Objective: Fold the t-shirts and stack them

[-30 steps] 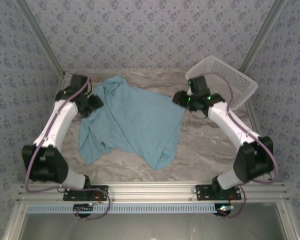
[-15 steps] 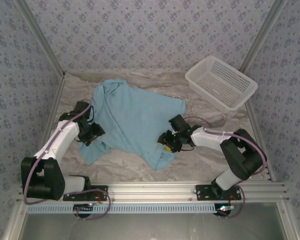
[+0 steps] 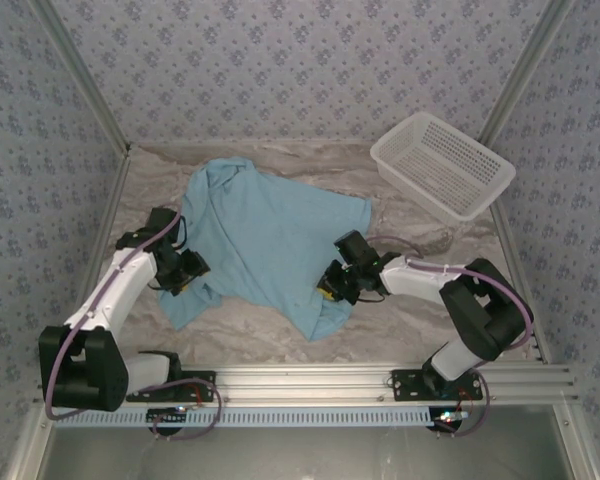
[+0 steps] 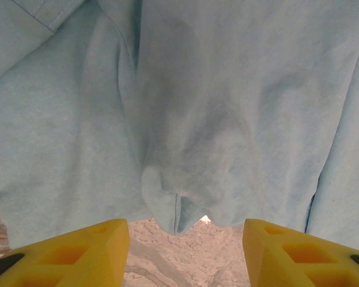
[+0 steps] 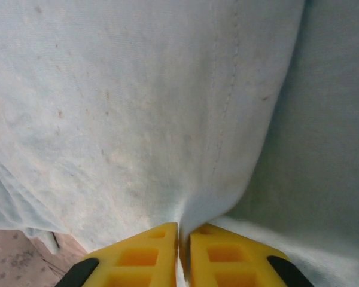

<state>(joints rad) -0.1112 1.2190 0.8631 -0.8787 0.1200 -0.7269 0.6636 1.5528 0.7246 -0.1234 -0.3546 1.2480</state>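
Observation:
A light blue t-shirt (image 3: 265, 235) lies crumpled and partly spread in the middle of the marble table. My left gripper (image 3: 185, 272) is at the shirt's near left edge. Its yellow fingers (image 4: 69, 251) stand open, with a hanging fold of the t-shirt (image 4: 173, 206) just ahead of the gap and bare table between them. My right gripper (image 3: 330, 285) is at the shirt's near right part. In the right wrist view the right gripper (image 5: 183, 239) is shut, pinching a ridge of the t-shirt (image 5: 137, 119) cloth.
A white mesh basket (image 3: 442, 165) stands at the far right corner of the table (image 3: 420, 310). Patterned walls and metal frame posts close in the sides. An aluminium rail (image 3: 310, 378) runs along the near edge by the arm bases.
Both arms came back from the shirt's far corners to its near part. In the last half second the right jaws closed on the cloth; the left gripper barely moved.

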